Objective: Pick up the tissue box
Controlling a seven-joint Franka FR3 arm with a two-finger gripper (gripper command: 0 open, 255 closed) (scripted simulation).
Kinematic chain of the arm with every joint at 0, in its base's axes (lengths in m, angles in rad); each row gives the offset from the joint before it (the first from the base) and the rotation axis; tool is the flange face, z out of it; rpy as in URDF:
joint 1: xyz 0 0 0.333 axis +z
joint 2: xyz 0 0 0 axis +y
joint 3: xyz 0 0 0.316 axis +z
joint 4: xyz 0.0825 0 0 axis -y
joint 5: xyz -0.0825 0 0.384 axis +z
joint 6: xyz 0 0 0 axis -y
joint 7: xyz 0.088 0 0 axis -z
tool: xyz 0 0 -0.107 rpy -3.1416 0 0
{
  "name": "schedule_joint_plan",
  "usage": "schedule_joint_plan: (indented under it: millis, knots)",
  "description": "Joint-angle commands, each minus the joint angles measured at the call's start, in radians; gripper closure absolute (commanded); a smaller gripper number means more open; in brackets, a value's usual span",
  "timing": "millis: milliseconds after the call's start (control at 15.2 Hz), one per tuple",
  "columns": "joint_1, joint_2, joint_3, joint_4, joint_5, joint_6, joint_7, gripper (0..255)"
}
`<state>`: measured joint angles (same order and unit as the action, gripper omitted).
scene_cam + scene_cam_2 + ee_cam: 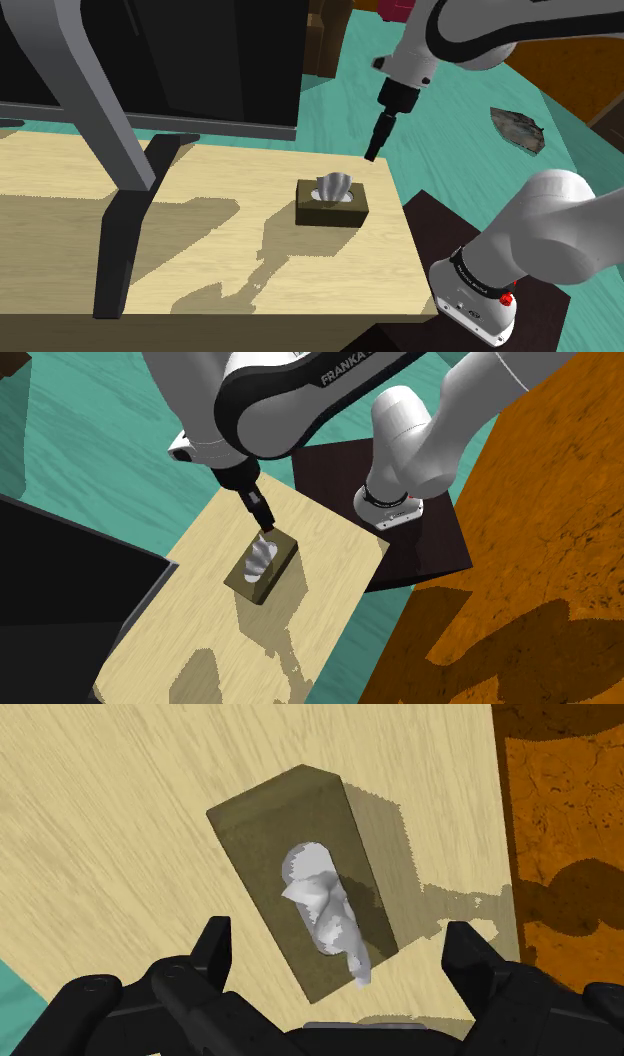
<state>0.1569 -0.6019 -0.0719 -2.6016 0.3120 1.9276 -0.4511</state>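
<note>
My gripper (340, 949) open over the box (290, 834), nothing held.

Fingers (215, 949) stand wide apart, clear of the box on both sides, no contact. The olive-brown box lies flat on the pale wooden table (200, 260), toward the shoulder view's right end, near the stand's side. A white tissue (333, 186) stands up out of its top slot. My gripper (372, 150) hangs just above it, pointing down.

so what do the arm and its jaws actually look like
White arm with rounded shells and dark joint rings; a black band carries white FRANKA lettering; a small red dot sits on the collar near its base. The jaws are all black, two blocky fingers.
</note>
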Motion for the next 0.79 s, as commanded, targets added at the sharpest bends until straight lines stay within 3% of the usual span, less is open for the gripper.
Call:
schedule_joint_plan:
  millis: [0,462,726]
  knots:
    - [0.042,0.045,-0.015,-0.020,0.070,0.084,-0.071,0]
    - [0.205,0.239,-0.074,-0.006,0.361,0.282,-0.369,0]
    - [0.215,0.278,-0.077,-0.026,0.396,0.327,-0.416,0]
